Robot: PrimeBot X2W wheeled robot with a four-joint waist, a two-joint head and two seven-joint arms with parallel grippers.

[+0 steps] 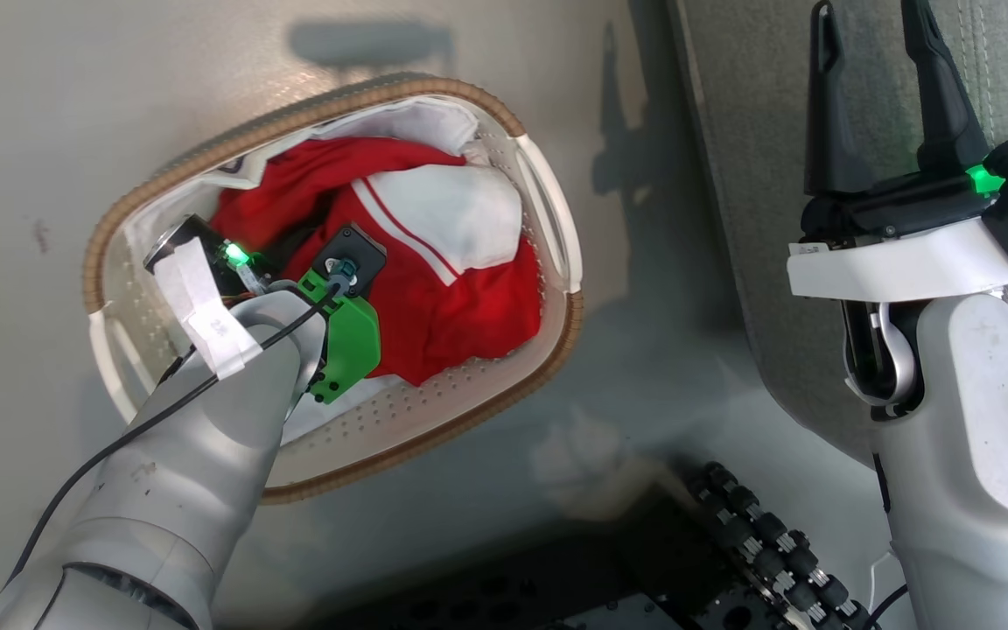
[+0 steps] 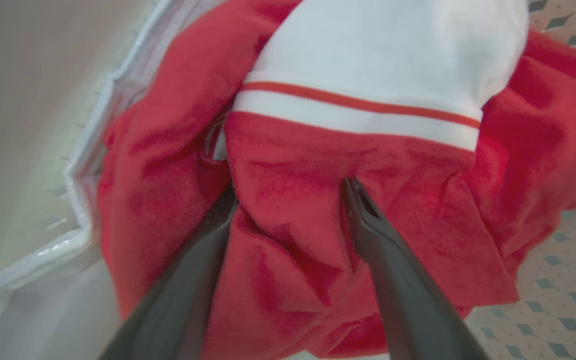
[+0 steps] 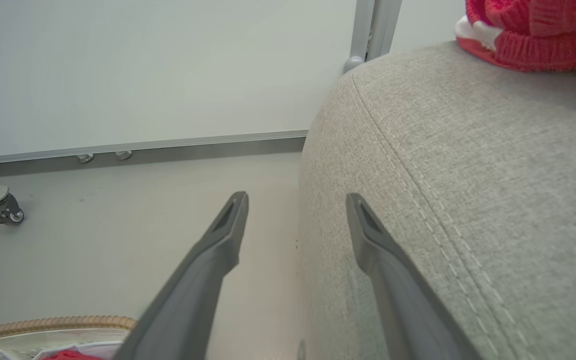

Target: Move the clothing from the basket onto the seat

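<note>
So the left hand (image 2: 292, 190) is down inside the basket (image 1: 548, 206) with its fingers spread wide, tips pushed into the clothing (image 2: 288, 280). A fat fold of red fabric bulges up between the two fingers, but they aren't pinched on it. From the left wrist view, the white panel with its red stripe sits right above the fingertips at 12 o'clock. The white liner (image 2: 75, 210) edges the pile around 9 o'clock, and the perforated basket wall shows at 4 o'clock.

In the head view the red heap fills the middle of the basket. The white panel is on its 2 o'clock side and more liner is bunched at 12. The basket stands on the grey floor (image 1: 40, 96), off at about 9 o'clock in the frame.

The right hand (image 1: 869, 17) is over at 2 o'clock, fingers wide apart and empty, hanging over the edge of the seat (image 1: 758, 175). The right wrist view has the rounded grey corner and stitched seam running beside the right finger. A red knitted thing (image 3: 543, 42) lies on top of the cushion at 1 o'clock. The basket's brown rim peeks in at 7.
</note>
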